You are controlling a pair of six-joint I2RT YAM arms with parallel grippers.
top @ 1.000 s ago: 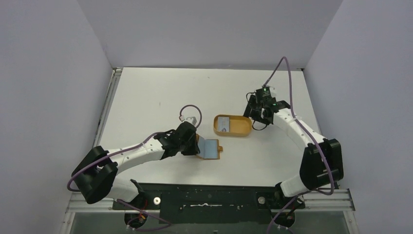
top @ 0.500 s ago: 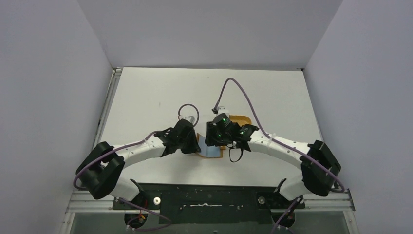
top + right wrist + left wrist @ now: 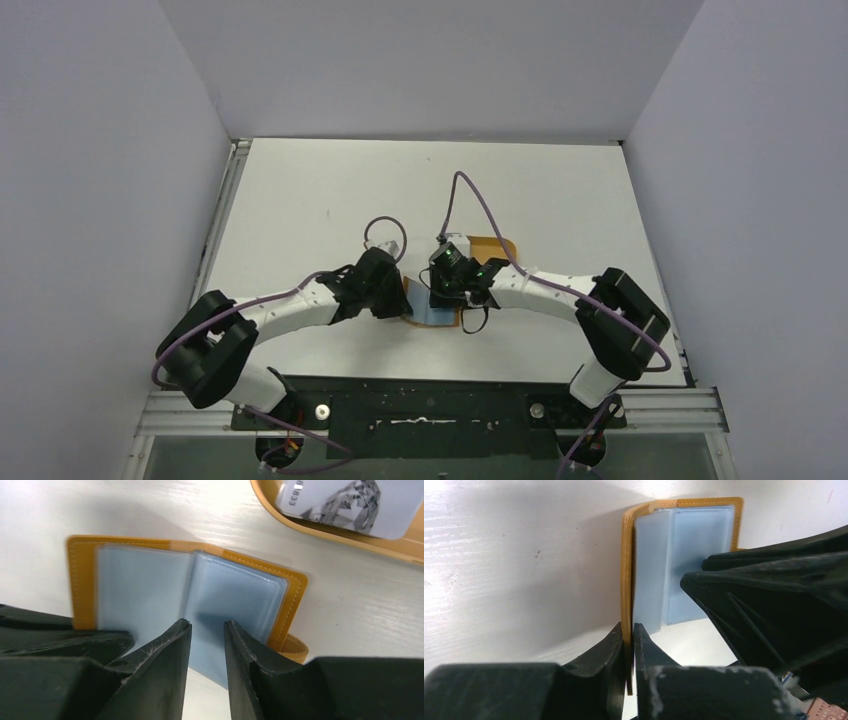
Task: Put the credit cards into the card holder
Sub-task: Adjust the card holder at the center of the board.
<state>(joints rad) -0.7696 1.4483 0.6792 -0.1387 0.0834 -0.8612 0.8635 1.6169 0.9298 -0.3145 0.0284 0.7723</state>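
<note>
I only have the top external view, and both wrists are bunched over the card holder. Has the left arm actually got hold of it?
Observer: Yes. In the left wrist view, the left gripper has its jaws pinched on the edge of the card holder, on its orange cover.
Operator: And the right one?
Observer: The right gripper has its jaws apart, poised over the clear inner sleeves. I can't tell whether they touch.
Operator: Any card in the tray?
Observer: Yes, the right wrist view shows one grey-white card lying in the orange tray.
</note>
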